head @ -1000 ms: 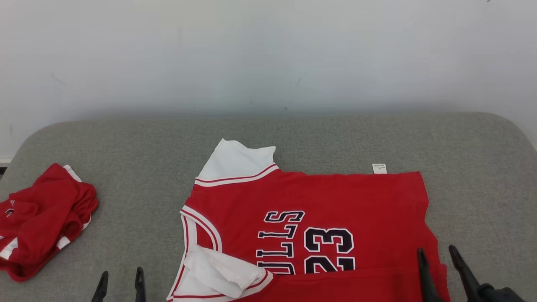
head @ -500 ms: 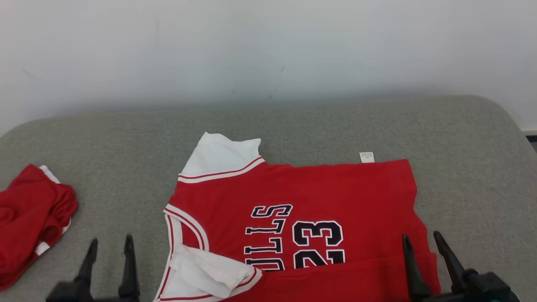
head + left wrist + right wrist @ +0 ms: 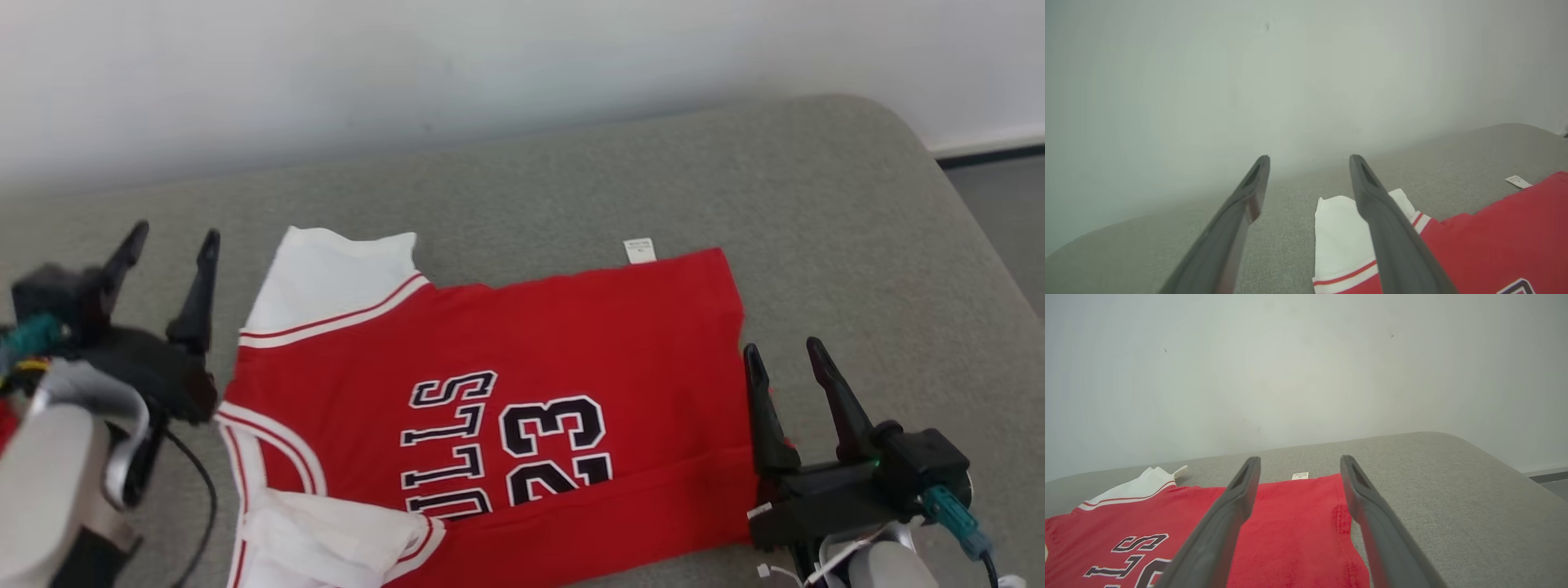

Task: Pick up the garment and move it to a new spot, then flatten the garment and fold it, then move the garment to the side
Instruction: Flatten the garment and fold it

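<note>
A: Garment position. Where does it lie?
B: The red basketball jersey (image 3: 522, 359) lies spread on the grey cushion (image 3: 857, 204), front up, mid-frame in the head view. Black lettering "BULLS" and "23" runs sideways. Neck opening is toward the robot's left, hem toward its right. A strip along the near edge is folded up over the bottoms of the characters.

A: Sleeves?
B: Both white with red-striped trim. The far sleeve (image 3: 326, 273) lies flat, pointing toward the white wall (image 3: 408, 65). The near sleeve (image 3: 326, 539) is crumpled at the lower edge of the head view. A small white label (image 3: 639, 250) sticks out at the far hem corner onto the cushion.

A: State of the left gripper (image 3: 176, 231)?
B: Jaws wide apart, nothing between them. It sits just beside the far sleeve, to the robot's left of the shoulder. In its wrist view one finger (image 3: 1388, 228) crosses in front of that sleeve. Contact with the cloth cannot be told.

A: And the right gripper (image 3: 782, 345)?
B: Also spread wide, holding nothing. It sits at the hem edge. In the head view its inner finger overlaps red cloth and the outer one is over bare cushion. Its wrist view shows the label and the cloth near the hem between the two fingers. Whether the tips touch fabric cannot be told.

A: Surroundings?
B: The cushion has a rounded far-right corner, with grey floor (image 3: 1008, 220) beyond it.
</note>
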`<state>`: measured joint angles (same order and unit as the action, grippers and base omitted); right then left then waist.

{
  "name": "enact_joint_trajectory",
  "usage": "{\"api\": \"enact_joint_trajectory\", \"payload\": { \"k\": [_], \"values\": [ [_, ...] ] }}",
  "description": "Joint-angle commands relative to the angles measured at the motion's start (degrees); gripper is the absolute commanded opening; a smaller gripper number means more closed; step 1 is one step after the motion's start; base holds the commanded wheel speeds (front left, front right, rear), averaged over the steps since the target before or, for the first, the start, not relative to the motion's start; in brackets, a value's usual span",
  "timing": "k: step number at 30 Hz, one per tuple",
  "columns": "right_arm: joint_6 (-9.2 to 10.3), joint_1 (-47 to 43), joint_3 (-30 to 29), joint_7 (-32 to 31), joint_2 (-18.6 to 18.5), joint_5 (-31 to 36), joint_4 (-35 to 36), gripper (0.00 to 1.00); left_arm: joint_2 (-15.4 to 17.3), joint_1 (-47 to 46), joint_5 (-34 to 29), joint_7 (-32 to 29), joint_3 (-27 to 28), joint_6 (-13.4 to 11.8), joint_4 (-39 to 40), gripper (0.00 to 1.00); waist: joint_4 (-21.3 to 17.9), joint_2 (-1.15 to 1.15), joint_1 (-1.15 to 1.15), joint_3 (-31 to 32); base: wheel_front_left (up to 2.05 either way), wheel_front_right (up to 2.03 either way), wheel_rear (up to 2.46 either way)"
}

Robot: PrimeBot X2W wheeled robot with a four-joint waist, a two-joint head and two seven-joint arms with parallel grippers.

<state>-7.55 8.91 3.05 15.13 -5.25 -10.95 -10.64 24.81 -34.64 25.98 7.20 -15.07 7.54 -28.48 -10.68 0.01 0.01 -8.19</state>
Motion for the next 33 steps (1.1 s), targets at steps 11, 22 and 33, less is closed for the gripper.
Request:
{"api": "enact_joint_trajectory", "payload": {
  "k": [11, 22, 33],
  "values": [
    [0.14, 3.76, 2.22, 0.06, 2.28, -1.34, -0.25, 1.00, 7.86, -13.10, 11.63, -10.64, -11.69, -0.13, -6.77, 1.00, -9.39, -0.01, -0.01, -9.27, 0.00, 0.00, 0.00],
    [0.14, 6.44, 3.82, 0.06, 2.45, -2.41, 0.42, 1.00, 10.82, -21.25, 15.04, -16.92, -17.20, -0.11, -16.49, 1.00, -12.21, -0.01, -0.01, -13.52, 0.00, 0.00, 0.00],
    [0.14, 7.58, 4.31, 0.06, 2.45, -2.73, -0.09, 1.00, 9.71, -24.57, 16.85, -16.91, -19.41, -0.11, -23.55, 1.00, -12.51, -0.01, -0.01, -14.58, 0.00, 0.00, 0.00]
  ]
}}
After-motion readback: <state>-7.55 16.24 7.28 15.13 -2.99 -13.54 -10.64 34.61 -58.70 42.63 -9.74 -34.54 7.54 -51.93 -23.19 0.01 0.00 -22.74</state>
